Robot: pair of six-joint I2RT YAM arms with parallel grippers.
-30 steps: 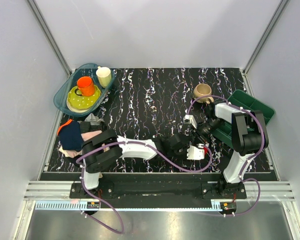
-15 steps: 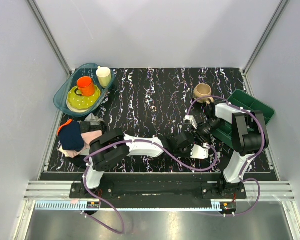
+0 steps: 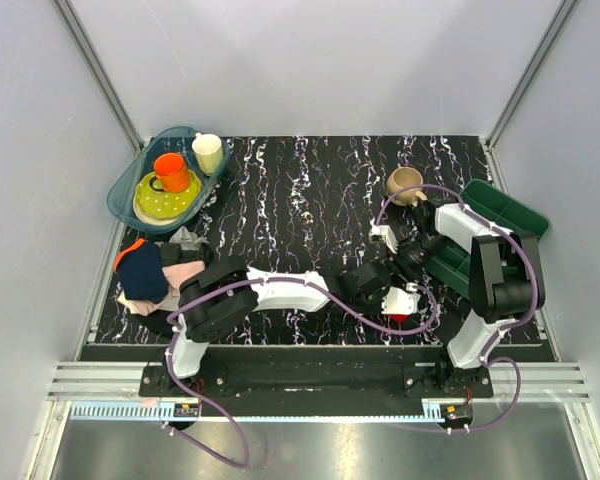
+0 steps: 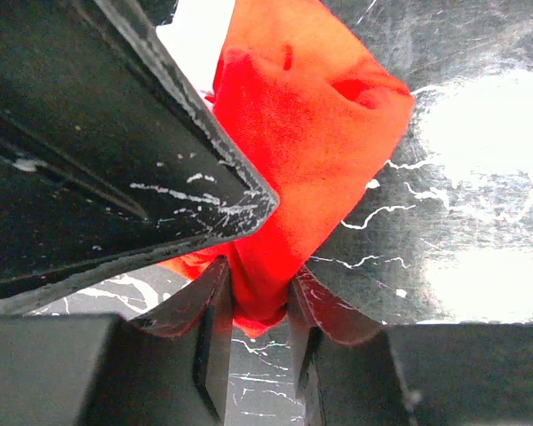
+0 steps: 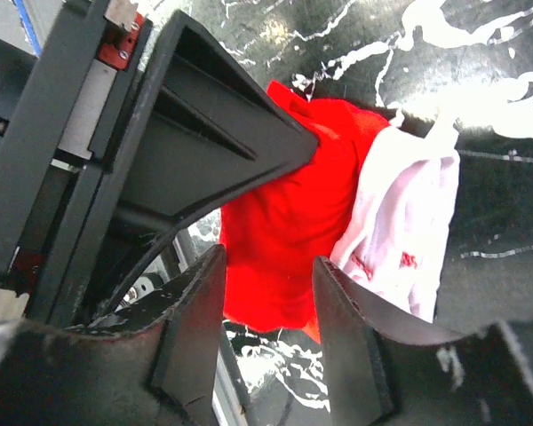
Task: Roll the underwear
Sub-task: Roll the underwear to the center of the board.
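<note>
The underwear (image 4: pixel 311 151) is a bunched lump of bright red fabric with a white band (image 5: pixel 409 231), lying on the dark marbled table near the front, right of centre (image 3: pixel 399 306). My left gripper (image 4: pixel 262 293) is shut on the lump's near end, with red cloth pinched between both fingers. Its dark body (image 3: pixel 368 283) reaches in from the left. My right gripper (image 5: pixel 268 275) stands open over the same lump, jaws apart on either side of the red cloth without pinching it. In the top view it (image 3: pixel 404 262) hangs just behind the underwear. Each wrist view is partly blocked by the other gripper's finger.
A teal tub (image 3: pixel 126 203) at the back left holds a yellow plate, an orange cup (image 3: pixel 170 170) and a cream mug (image 3: pixel 208 152). Other garments are piled (image 3: pixel 155 270) at the left edge. A tan mug (image 3: pixel 405 183) and a green tray (image 3: pixel 500 212) sit at the right.
My left gripper moved right to the underwear and shut on it. My right gripper's jaws spread apart, releasing the cloth, and the bundle shifted slightly toward the front.
</note>
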